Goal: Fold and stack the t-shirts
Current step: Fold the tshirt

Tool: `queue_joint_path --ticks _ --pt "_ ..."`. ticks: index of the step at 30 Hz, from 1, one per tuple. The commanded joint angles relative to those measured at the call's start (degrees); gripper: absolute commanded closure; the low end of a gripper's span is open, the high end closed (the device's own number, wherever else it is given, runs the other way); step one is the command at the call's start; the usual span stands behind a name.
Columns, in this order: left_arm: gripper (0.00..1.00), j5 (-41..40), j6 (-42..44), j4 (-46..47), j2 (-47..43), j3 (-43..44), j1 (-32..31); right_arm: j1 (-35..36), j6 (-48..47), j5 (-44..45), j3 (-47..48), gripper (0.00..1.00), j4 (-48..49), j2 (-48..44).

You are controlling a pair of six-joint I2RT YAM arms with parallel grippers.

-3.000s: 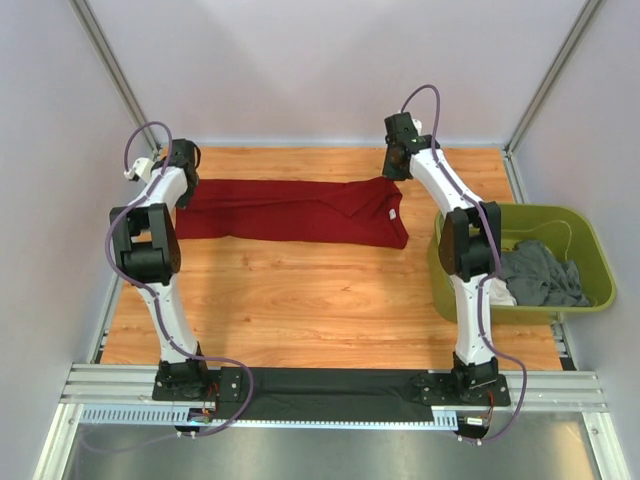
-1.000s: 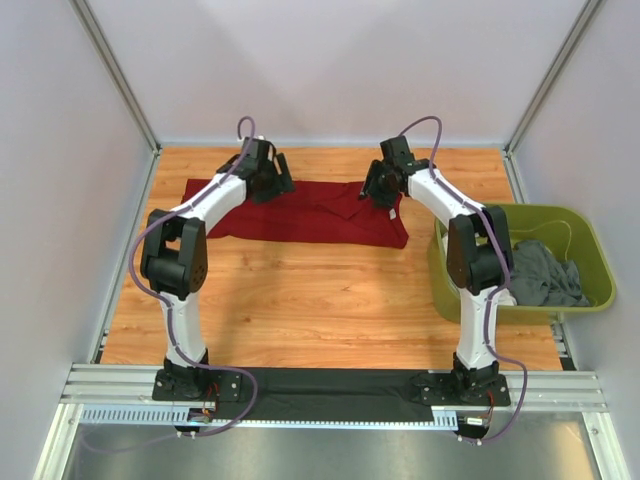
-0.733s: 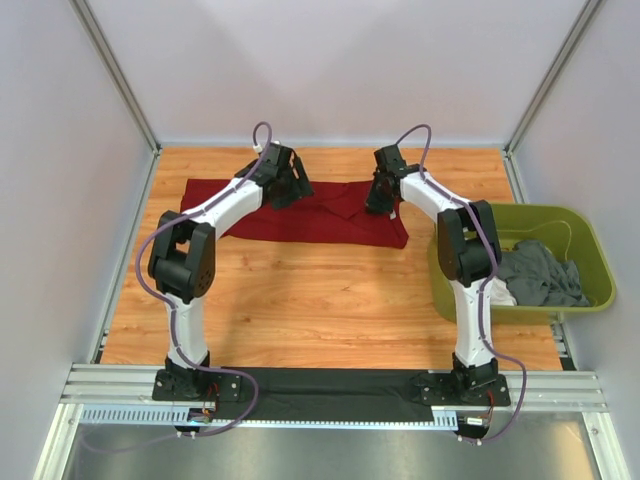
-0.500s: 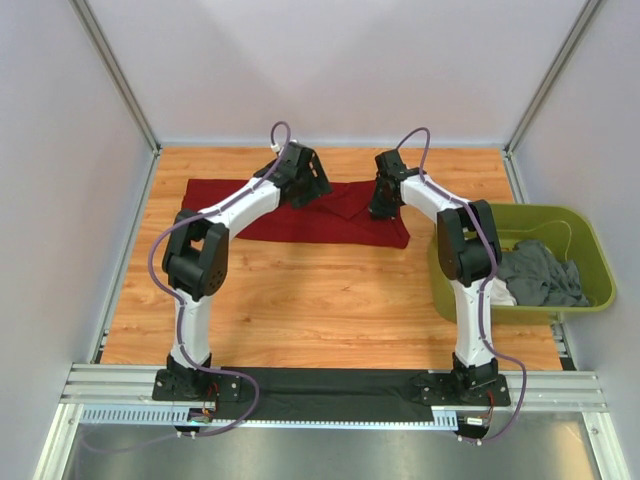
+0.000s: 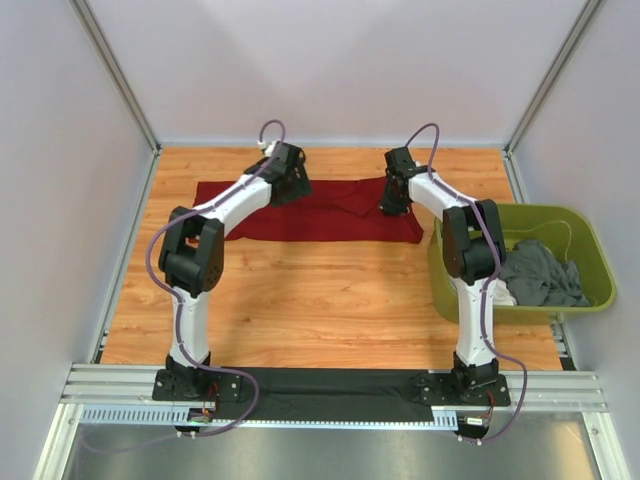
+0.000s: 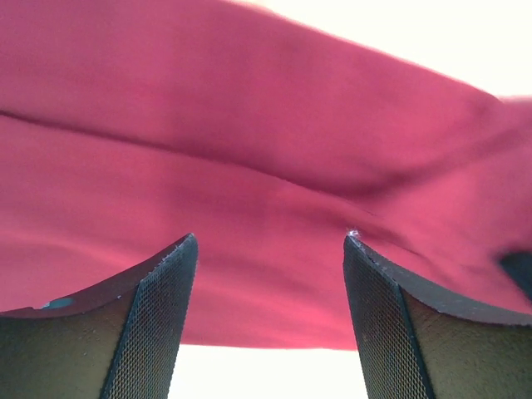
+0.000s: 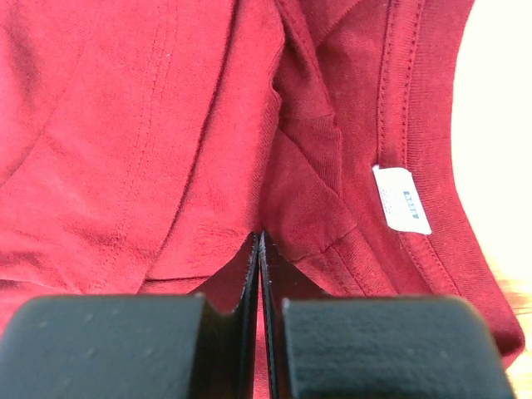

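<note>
Red tee (image 5: 330, 220) on wood tbl (image 5: 300, 290); grey walls (image 5: 330, 70); tub (image 5: 550, 312) R.

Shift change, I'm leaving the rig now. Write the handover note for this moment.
Left gripper: open, just over the red shirt, holding nothing.
Right gripper: shut, seemingly pinching a fold of that shirt beside its label.
Red shirt: a long band across the far side of the table, fold unfinished.
Grey shirt and white shirt: bunched in the tub, right.
Done: nothing stacked.
Left: finish the red fold, fold the other two, stack all.
</note>
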Motion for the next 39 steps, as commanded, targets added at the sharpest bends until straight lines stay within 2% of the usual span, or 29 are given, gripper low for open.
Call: queue_joint_path --ticks 1,4,7,12,17,23,31,36,39 --pt "0.23 -1.25 10.43 -2.46 -6.71 -1.84 6.93 -0.42 -1.52 1.15 0.90 0.98 -0.71 -1.79" --pt "0.24 -0.53 11.93 -2.21 -9.70 -6.94 11.15 0.46 -1.26 1.05 0.99 0.95 -0.18 -4.78" --pt "0.29 -0.28 10.97 -1.95 -11.73 -13.26 15.28 0.99 -1.17 0.79 1.96 0.94 -0.27 -7.15" --pt "0.49 2.44 8.33 -2.83 -9.10 -14.77 19.86 1.70 1.37 -1.67 1.26 0.98 -0.44 -7.43" --pt "0.71 3.24 10.78 -5.90 -2.87 -9.33 21.18 3.28 2.87 -2.21 1.08 1.00 -1.32 -5.15" --pt "0.78 4.82 9.03 -9.50 0.75 -8.01 21.27 4.95 3.05 -0.89 2.83 1.00 -1.76 0.30" --pt "0.80 5.53 9.21 -18.99 2.42 -6.60 21.27 4.95 2.17 1.22 10.04 1.00 -4.57 7.07" --pt "0.81 8.42 7.80 -22.86 -2.23 -12.30 20.48 5.04 2.26 -0.53 16.88 1.00 -6.32 12.94" --pt "0.81 8.96 6.66 -25.14 -5.92 -19.93 17.86 5.65 2.26 -1.32 24.18 1.00 -9.40 17.77"
